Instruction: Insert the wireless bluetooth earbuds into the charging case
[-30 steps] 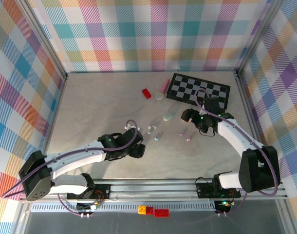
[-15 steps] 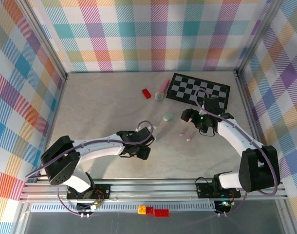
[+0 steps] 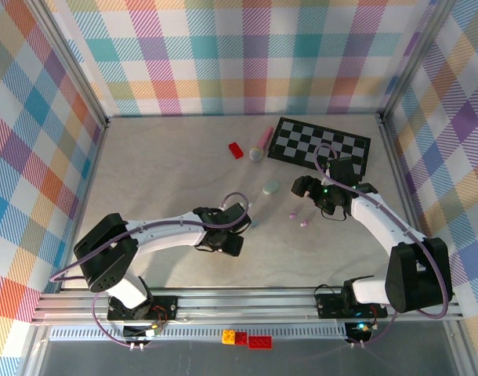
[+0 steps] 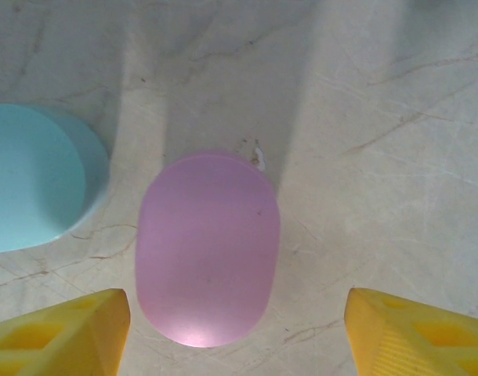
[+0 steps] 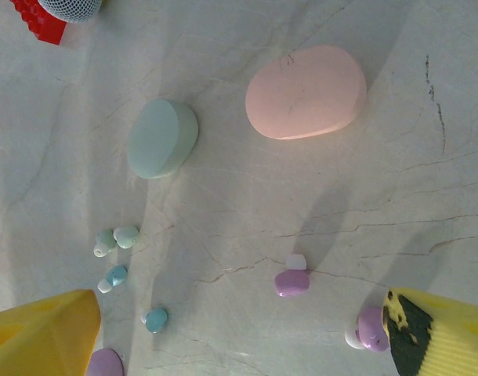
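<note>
A purple oval charging case (image 4: pixel 208 251) lies closed on the table. My left gripper (image 4: pixel 235 329) is open, with its yellow fingers (image 4: pixel 63 333) on either side of the case's near end, and the right side stands clear of it. A teal case (image 4: pixel 31 176) lies just left of it. Two purple earbuds (image 5: pixel 292 280) (image 5: pixel 370 327) lie ahead of my open right gripper (image 5: pixel 239 337); the second is beside the right finger. The mint earbuds (image 5: pixel 117 237) and two teal ones (image 5: pixel 114 276) (image 5: pixel 155 319) lie to the left. In the top view my left gripper (image 3: pixel 229 233) sits mid-table and my right gripper (image 3: pixel 311 190) is right of the mint case (image 3: pixel 270 188).
A pink case (image 5: pixel 305 92) and the mint case (image 5: pixel 162 137) lie beyond the earbuds. A red brick (image 3: pixel 236 150), a round grey object (image 3: pixel 256 154) and a checkered board (image 3: pixel 321 145) sit at the back. Plaid walls enclose the table.
My left arm has lowered over the middle of the table, covering the cases there in the top view. The right arm has not moved.
</note>
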### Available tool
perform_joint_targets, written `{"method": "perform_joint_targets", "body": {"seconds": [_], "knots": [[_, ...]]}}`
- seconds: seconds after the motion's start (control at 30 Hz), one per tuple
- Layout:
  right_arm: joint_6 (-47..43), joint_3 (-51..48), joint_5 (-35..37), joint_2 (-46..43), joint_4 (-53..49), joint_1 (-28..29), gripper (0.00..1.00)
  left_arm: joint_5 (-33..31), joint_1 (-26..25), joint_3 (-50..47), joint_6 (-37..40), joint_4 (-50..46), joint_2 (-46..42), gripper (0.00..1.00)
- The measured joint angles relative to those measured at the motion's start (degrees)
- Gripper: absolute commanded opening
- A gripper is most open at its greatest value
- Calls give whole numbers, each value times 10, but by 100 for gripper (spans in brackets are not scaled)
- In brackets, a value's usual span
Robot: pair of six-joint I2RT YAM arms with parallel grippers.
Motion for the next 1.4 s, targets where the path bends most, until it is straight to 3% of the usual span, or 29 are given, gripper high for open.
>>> {"method": "perform_joint_targets", "body": {"seconds": [0.37,0.63,0.77,1.03,1.2,1.4], "knots": [[0,0,2,-26,-9,0,93,120,9,30,5,38,21,74],[-18,0,-4,-51,-21,0,92,195,67,33,11,91,34,74],[-58,0,-12,-70,-21,17,92,210,106,23,7,118,-10,74],[-177,0,-2,-60,6,153,92,219,267,-54,-16,136,-220,76],[-190,18,76,8,14,272,90,221,379,-99,-22,119,-269,76],[-157,73,156,101,17,380,85,244,458,-123,-26,99,-285,77]]}}
